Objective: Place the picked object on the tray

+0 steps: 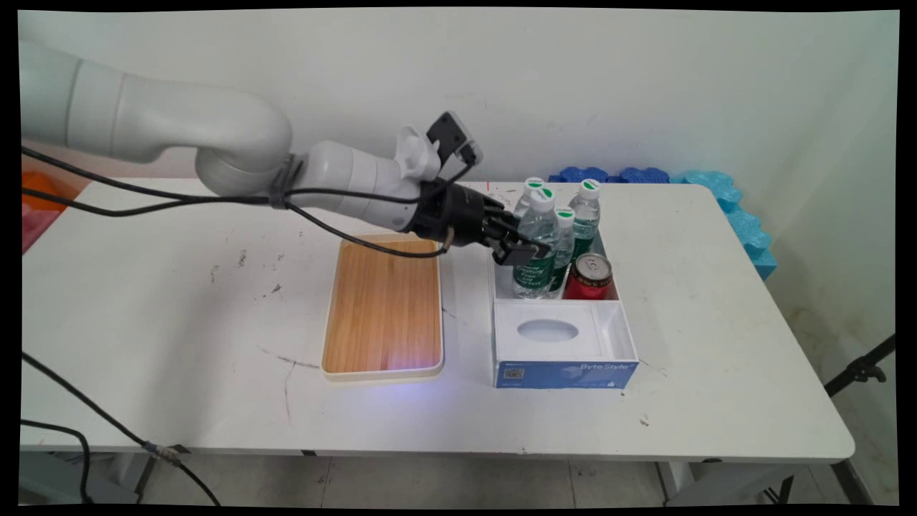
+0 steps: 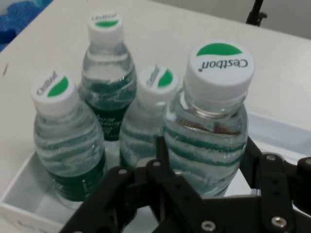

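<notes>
At the left wall of the white box (image 1: 559, 337), your tool (image 1: 526, 251) reaches in from nine o'clock and pinches the nearest water bottle (image 1: 536, 247) around its body, one finger on either side. In the hand view that bottle (image 2: 209, 126) fills the right of the frame, upright, its white cap with a green patch lettered Cestbon, and the black fingers (image 2: 163, 155) press against its ribbed sides.

Three more bottles stand in the same rear compartment. In the hand view one (image 2: 146, 121) sits just behind the gripped bottle at ten o'clock, another (image 2: 107, 82) farther back, and a third (image 2: 65, 145) at nine o'clock near the box wall. A red can (image 1: 589, 276) stands in the same compartment, just beside the gripped bottle at four o'clock in the main view.

The box's front half carries a white insert with an oval opening (image 1: 548, 330). At nine o'clock of the box, apart from it, a wooden tray (image 1: 383, 308) lies flat on your tabletop (image 1: 179, 322). Blue foam pieces (image 1: 723, 193) lie along the far right edge.
</notes>
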